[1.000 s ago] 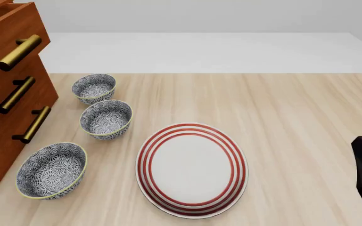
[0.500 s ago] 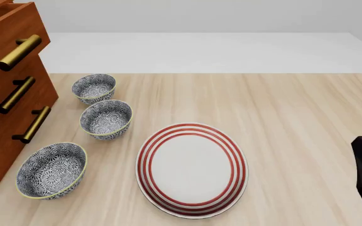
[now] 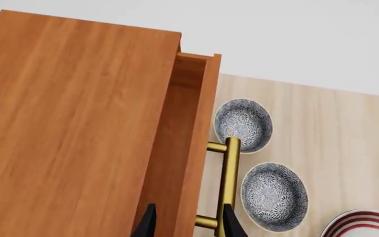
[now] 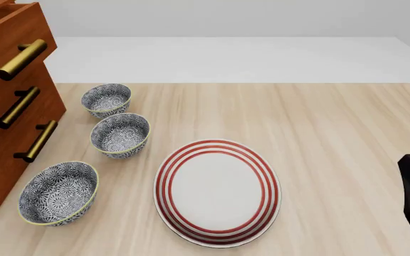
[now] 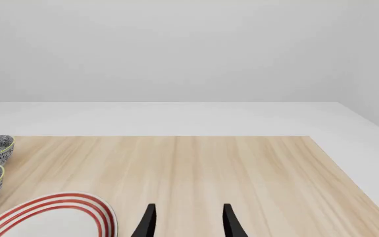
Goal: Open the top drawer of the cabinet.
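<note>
Top drawer [image 3: 188, 148], glossy reddish wood, ajar, cylindrical brass handle [image 3: 228, 190]

The cabinet [image 4: 9, 133] is polished reddish-brown wood, and its top drawer [image 3: 193, 148] matches, carrying a brass-gold bar handle [image 3: 228, 185]. Three bowls [image 4: 120, 134] wear a dense blue-and-white floral print with yellowish rims. The plate [image 4: 218, 192] is white with red concentric rings. The table [image 4: 333, 133] is pale wood grain.

Simulated tabletop: flat-rendered wooden table [image 4: 319, 122], blank grey backdrop, no room detail.
</note>
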Controlling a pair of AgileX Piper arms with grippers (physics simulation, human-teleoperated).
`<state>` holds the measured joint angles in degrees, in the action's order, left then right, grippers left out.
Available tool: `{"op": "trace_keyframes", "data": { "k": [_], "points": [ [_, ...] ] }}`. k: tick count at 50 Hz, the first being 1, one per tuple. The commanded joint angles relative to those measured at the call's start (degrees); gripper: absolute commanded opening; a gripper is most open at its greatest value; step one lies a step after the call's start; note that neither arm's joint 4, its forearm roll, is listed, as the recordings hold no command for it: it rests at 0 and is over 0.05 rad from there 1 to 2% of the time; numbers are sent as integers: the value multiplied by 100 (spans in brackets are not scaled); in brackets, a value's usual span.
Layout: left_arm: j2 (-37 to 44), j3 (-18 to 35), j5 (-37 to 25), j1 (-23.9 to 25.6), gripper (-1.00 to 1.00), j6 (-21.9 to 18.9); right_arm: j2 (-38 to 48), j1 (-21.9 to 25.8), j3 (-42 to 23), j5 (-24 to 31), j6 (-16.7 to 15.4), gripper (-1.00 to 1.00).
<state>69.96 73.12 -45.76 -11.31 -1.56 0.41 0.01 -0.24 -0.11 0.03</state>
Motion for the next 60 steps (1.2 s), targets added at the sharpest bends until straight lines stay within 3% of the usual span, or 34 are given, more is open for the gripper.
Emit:
{"op": "trace_keyframes", "data": {
  "k": [1, 60],
  "points": [
    [54, -72, 58, 32, 100, 29, 0, 1, 0, 0, -1, 100],
    [310, -410, 287, 220, 100, 174, -1, 0, 0, 0, 0, 100]
  ]
}}
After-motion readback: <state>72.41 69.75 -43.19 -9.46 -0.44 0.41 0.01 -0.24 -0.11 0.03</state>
